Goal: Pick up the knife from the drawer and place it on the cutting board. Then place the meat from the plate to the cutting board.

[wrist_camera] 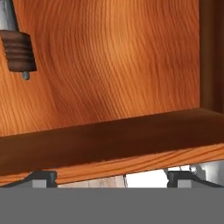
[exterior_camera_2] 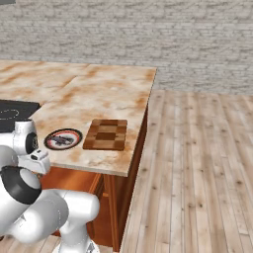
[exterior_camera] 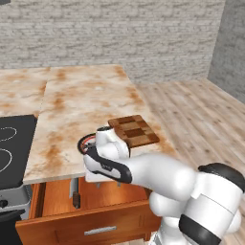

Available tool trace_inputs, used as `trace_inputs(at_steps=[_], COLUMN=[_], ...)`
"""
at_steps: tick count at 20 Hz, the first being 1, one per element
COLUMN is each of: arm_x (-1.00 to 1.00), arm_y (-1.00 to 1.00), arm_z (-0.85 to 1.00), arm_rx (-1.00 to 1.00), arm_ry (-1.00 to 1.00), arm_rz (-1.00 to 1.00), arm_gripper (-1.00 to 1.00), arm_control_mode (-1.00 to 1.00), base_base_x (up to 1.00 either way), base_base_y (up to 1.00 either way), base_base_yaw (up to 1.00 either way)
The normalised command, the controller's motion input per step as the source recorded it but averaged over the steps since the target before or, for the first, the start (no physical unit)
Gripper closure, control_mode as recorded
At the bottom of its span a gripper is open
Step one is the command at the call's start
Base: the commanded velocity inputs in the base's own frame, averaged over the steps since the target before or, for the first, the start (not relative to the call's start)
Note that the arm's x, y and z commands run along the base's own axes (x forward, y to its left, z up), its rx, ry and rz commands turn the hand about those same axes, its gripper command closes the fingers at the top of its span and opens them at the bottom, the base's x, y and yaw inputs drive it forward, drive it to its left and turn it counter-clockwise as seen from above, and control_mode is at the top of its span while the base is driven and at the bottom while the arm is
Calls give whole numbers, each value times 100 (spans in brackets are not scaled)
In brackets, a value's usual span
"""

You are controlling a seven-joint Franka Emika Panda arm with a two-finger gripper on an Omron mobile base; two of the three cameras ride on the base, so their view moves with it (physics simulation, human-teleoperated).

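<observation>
Here, gripper (wrist_camera: 112, 178) jaws wide apart, empty, above the drawer (wrist_camera: 109, 87), knife (wrist_camera: 17, 48) off to one side.

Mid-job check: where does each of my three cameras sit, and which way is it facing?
Left base view: behind-left of the arm, looking over the counter at the cutting board and open drawer; arm lower right.
Right base view: behind-right, same counter, board and plate; arm lower left.
Hand view: looks into the drawer at the knife; open gripper at the bottom.
</observation>
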Motion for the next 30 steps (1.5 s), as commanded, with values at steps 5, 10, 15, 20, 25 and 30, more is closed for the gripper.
trace_inputs(at_steps=[5,10,15,20,25,30], arm_x=[0,-9,-1,0,0,-20], arm_y=[6,11,3,3,4,6], arm_z=[-44,-47,-42,-36,-13,-12], arm_rx=[0,0,0,0,0,0], arm_ry=[-17,-9,-4,4,0,5], arm_rz=[-1,-3,-2,0,0,0], arm_gripper=[-100,-100,-100,-100,-100,-100], arm_control_mode=[-100,-100,-100,-100,-100,-100], base_base_x=[0,0,0,0,0,0], base_base_y=[0,0,0,0,0,0], base_base_yaw=[0,0,0,0,0,0])
